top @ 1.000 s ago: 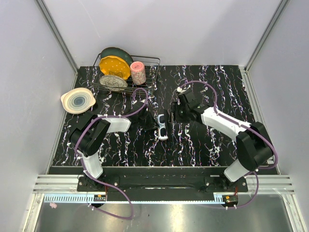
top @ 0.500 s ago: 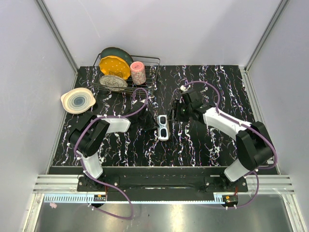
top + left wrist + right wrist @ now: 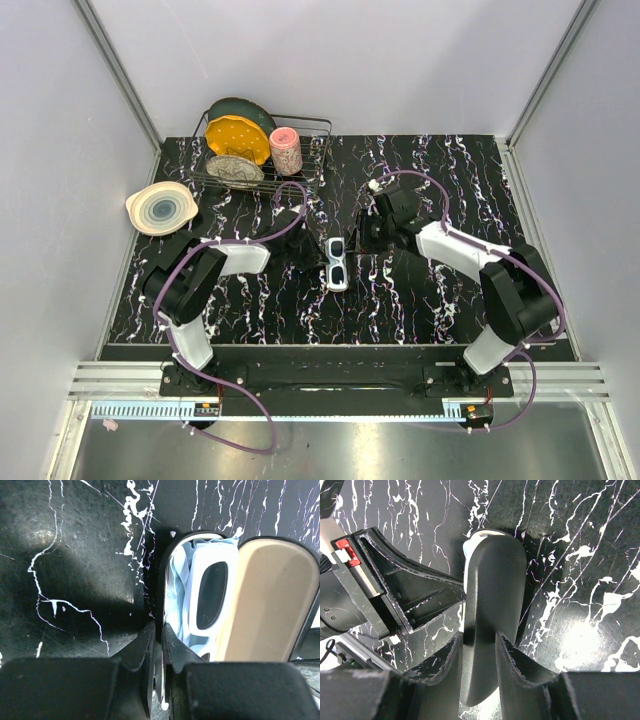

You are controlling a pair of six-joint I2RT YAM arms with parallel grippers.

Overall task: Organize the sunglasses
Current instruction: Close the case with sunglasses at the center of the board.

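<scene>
The left end effector (image 3: pixel 158 632) pinches the case (image 3: pixel 161 575) steady while the right end effector (image 3: pixel 479 641) clasps the lid (image 3: pixel 492 595), probably to enclose the sunglasses (image 3: pixel 211 592).

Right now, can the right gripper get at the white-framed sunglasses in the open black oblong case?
Probably not: the right gripper clasps the lid of the black case from outside, shielding the sunglasses.

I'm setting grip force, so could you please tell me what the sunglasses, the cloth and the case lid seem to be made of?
Sunglasses: white frame, likely glossy plastic, given its smooth sheen. Cloth: soft light-blue fabric, visibly creased. Case lid: probably a rigid shell, matte black outside; its lining looks like smooth beige material, type unclear.
</scene>
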